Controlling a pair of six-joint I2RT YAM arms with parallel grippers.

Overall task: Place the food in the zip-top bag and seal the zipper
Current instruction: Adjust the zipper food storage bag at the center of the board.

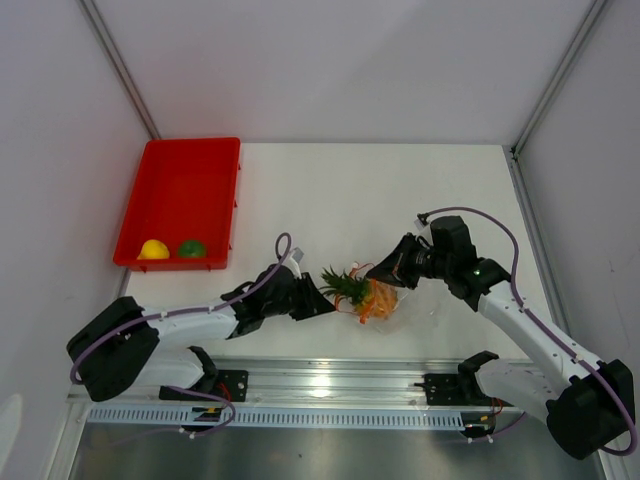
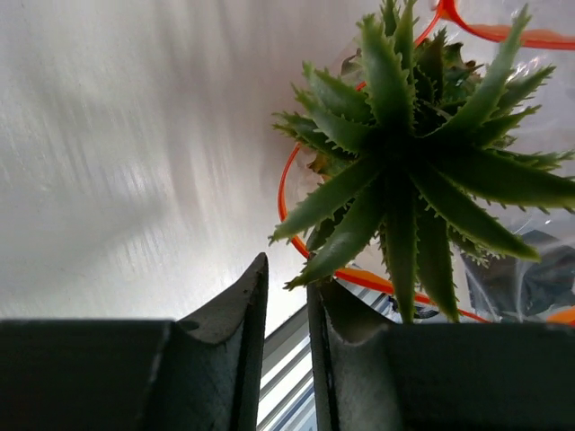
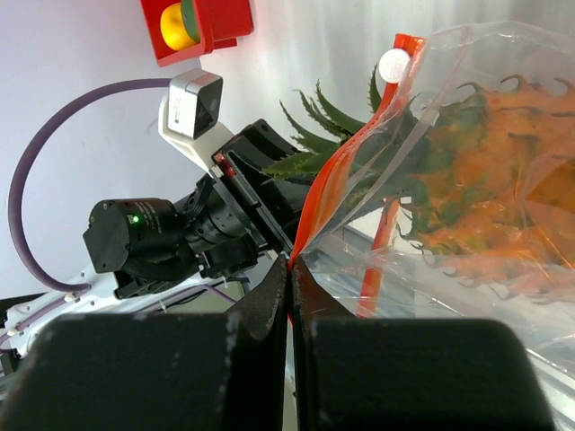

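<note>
The orange pineapple (image 1: 381, 296) lies inside the clear zip-top bag (image 1: 403, 302), and its green crown (image 1: 345, 285) sticks out of the mouth. In the right wrist view the pineapple (image 3: 476, 193) shows through the bag (image 3: 503, 81). My right gripper (image 3: 289, 262) is shut on the red zipper strip (image 3: 337, 175) and holds the mouth up. My left gripper (image 2: 287, 274) is just left of the crown (image 2: 404, 153), its jaws a narrow gap apart with nothing between them. The zipper (image 2: 286, 184) loops round the crown. The yellow fruit (image 1: 153, 249) and green fruit (image 1: 191, 248) lie in the red tray (image 1: 185, 180).
The red tray stands at the back left of the white table. A metal rail (image 1: 330, 385) runs along the near edge between the arm bases. White walls close in the left, back and right sides.
</note>
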